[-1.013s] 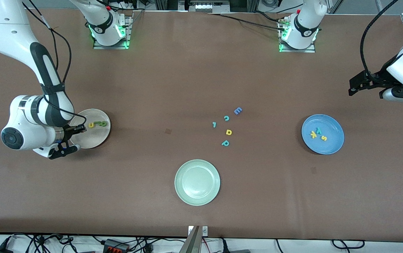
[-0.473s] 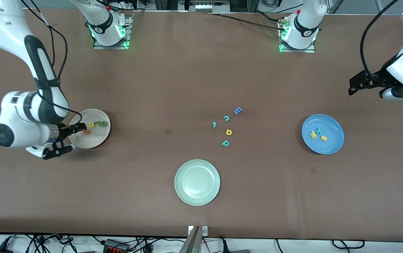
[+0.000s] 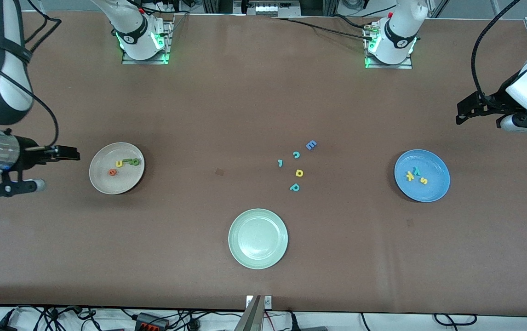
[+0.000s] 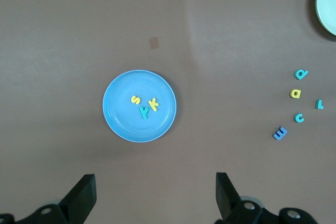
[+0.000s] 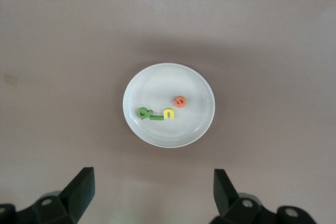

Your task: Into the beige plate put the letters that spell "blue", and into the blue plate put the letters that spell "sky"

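We judge both words sorted: b, l, u and e (image 3: 112, 172) lie in the beige plate (image 3: 102, 184), toward the tabletop's middle from our right end effector (image 3: 69, 154), released, empty; s, k, y (image 3: 416, 174), apparently complete, fill the blue plate (image 3: 438, 191); our left end effector (image 4: 155, 195) waits above it, spread, empty.

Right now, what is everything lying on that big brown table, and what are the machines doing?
beige plate: one, at the right arm's end.
letters that spell "blue": four, green, green, yellow, orange, in the beige plate.
blue plate: one, at the left arm's end.
letters that spell "sky": three, yellow, yellow, teal, in the blue plate.
pale green plate: one, nearest the camera.
loose letters: five, mid-table.
right pincer: open, beside the beige plate.
left pincer: open, waiting.
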### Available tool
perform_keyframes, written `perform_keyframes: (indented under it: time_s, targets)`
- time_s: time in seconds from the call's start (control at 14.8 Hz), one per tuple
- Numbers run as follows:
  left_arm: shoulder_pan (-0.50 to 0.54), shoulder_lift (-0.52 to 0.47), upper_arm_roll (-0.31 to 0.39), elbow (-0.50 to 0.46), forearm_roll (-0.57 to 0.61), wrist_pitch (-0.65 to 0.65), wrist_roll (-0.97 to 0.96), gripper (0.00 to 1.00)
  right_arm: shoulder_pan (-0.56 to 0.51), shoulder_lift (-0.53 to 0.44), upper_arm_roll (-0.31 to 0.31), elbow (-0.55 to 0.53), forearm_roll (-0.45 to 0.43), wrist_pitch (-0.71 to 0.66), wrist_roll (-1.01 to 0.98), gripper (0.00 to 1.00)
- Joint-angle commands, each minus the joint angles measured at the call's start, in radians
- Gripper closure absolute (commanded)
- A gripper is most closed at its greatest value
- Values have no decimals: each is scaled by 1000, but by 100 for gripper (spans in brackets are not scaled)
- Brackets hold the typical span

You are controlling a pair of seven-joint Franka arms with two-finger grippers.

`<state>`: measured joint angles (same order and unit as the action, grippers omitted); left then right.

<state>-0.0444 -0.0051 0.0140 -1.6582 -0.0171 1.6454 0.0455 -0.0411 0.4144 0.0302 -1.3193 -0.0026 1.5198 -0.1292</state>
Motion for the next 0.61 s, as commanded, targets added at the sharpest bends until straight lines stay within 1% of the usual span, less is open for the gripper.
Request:
perform_keyframes:
  time_s: [0.0,0.14,0.27,0.41,0.54]
  targets:
    - [-9,7,9,25,-7,-21,16,0,0,-12,-4,51,1,-23,13,0]
    - [-8,7,9,25,-7,-21,16,0,-9,-20,-9,71,1,-9,-6,0]
    - [-8,8,9,25,-7,-21,16,0,-10,-20,-30,139,1,-21,9,0]
    - [-8,8,9,25,-7,-21,16,0,0,-41,-36,144,-2,-23,13,0]
    - [-8,8,9,25,-7,-21,16,0,-2,-72,-35,126,-2,-21,19,0]
